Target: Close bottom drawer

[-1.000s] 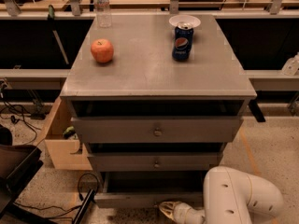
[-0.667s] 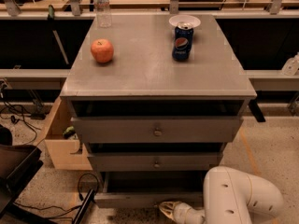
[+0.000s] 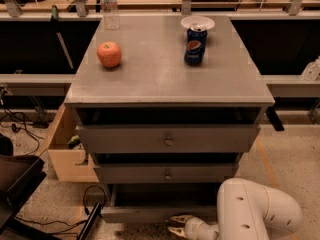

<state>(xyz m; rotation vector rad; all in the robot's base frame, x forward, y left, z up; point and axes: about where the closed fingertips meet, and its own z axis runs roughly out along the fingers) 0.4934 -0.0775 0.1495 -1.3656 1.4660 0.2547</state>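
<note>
I see bottom drawer [image 3: 145, 214] pulled out at grey cabinet [image 3: 165, 84] base, my claw [image 3: 173, 224] just in front of its front panel, right of centre, fingers spread, nothing gripped, contact unclear, white arm [image 3: 255, 214] lower right

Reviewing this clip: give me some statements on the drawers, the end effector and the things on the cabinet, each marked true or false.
1. The bottom drawer stands open. True.
2. An apple sits on the cabinet top. True.
3. The end effector hovers over the apple. False: it is down low, right by the bottom drawer's front panel.
4. The soda can lies on its side. False: it stands upright.
5. The middle drawer is fully shut. False: it is pulled out a little.
</note>
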